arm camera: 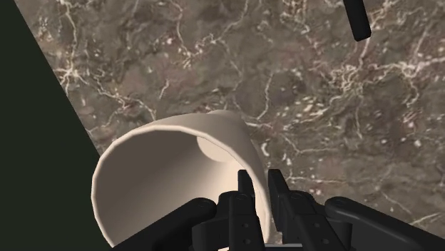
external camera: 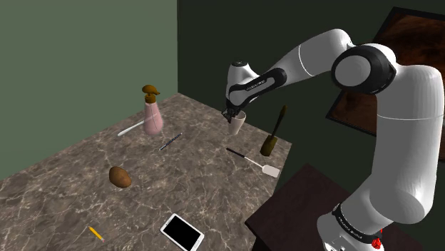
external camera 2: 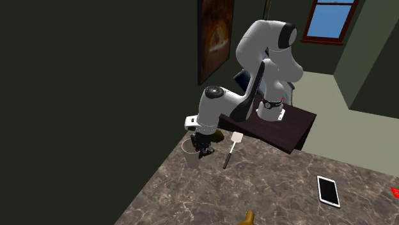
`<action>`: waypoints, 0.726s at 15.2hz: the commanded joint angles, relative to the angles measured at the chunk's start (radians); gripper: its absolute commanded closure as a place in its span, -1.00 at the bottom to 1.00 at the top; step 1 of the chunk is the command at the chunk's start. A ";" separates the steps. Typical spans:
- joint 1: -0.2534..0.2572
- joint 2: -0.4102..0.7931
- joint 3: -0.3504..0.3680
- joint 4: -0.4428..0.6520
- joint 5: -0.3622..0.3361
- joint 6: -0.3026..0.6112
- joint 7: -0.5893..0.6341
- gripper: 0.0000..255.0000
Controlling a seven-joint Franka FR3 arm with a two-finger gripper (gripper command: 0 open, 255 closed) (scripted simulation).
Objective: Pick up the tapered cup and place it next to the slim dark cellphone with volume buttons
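A cream tapered cup [external camera: 238, 125] stands near the back edge of the marble table [external camera: 200, 185], close to the dark wall. My black gripper [external camera: 232, 115] comes down on it from above and is shut on its rim. In the wrist view the cup [arm camera: 164, 175] has its wall clasped between the two fingertips [arm camera: 245, 187], one inside and one outside. From the second exterior view the cup [external camera 2: 190, 155] sits just left of the gripper [external camera 2: 203, 149]. The cellphone [external camera: 181, 232], dark screen with a white frame, lies flat near the front edge of the table; it is also the cellphone [external camera 2: 328, 190] at the right.
A pink spray bottle [external camera: 151, 114] with a brown top stands at the back left, with a white stick [external camera: 130, 129] and a dark pen [external camera: 171, 140] beside it. A spatula [external camera: 253, 162] and a brown brush [external camera: 271, 139] lie right of the cup. A potato [external camera: 120, 176] and a pencil [external camera: 95, 233] lie towards the front.
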 commanded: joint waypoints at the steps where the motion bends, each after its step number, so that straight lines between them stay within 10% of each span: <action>1: 0.000 0.002 0.000 0.000 0.000 0.000 0.000 1.00; 11: -0.004 -0.081 0.008 0.018 0.016 -0.099 -0.023 1.00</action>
